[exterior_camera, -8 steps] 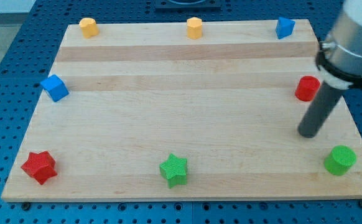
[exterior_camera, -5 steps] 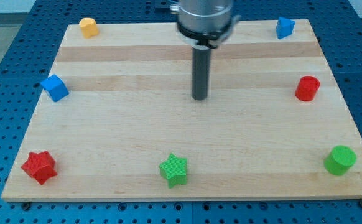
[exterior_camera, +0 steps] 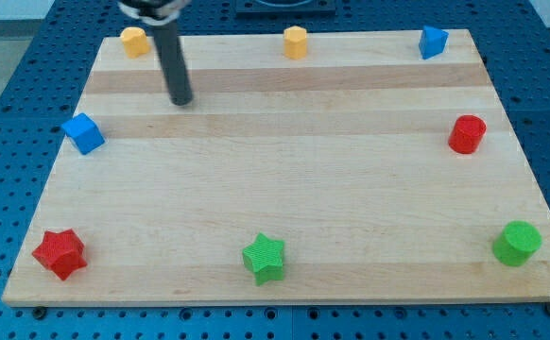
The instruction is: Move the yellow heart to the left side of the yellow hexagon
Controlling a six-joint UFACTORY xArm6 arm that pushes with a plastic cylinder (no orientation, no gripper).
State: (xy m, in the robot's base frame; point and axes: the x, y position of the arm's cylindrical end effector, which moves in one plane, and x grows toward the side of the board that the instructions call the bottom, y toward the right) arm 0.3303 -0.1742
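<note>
- Camera view, tip and target: my tip [exterior_camera: 180, 100] rests on the wooden board [exterior_camera: 284, 189], with the yellow heart [exterior_camera: 135, 42] lying at about 11 o'clock from it, near but not touching, at the board's top-left corner.
- Camera view, goal: the yellow hexagon [exterior_camera: 296, 42] sits at the top edge near the middle, at about 3 o'clock from the heart and well apart from it; the heart must end just beside the hexagon at its 9 o'clock.
- Judgement: a push toward 3 o'clock calls for the tip to reach the heart's 9 o'clock side first; at present the tip stands on the 5 o'clock side.
- Tool state: the arm ends in a plain rod with no jaws, so it holds nothing and is in contact with no block.
- Other blocks: blue cube [exterior_camera: 83, 133] at the tip's 8 o'clock; blue block [exterior_camera: 433, 42] at top right; red cylinder [exterior_camera: 467, 134]; green cylinder [exterior_camera: 517, 243]; green star [exterior_camera: 264, 258]; red star [exterior_camera: 60, 253].
- Containers: none is visible.
</note>
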